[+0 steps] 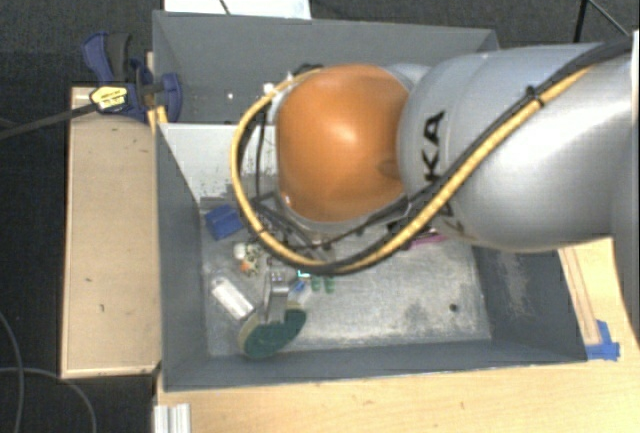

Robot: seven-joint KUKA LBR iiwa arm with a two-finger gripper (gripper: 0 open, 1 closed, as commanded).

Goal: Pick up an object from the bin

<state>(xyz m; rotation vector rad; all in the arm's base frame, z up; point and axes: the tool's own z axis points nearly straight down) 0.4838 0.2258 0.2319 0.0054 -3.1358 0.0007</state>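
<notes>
My gripper (pixel 277 298) reaches down under the orange cover into the bin's front left part. Its tip stands just above a dark green round flat thing (pixel 270 335) that lies against the front wall; whether they touch I cannot tell. A small white oblong piece (pixel 230 299) lies just left of the gripper. A few small green bits (pixel 320 284) lie to its right.
A blue thing (pixel 220 219) rests near the left wall, with small mixed bits (pixel 245 256) below it. A pink edge (pixel 432 240) peeks out under the arm. The arm and its cables cover the bin's middle and back.
</notes>
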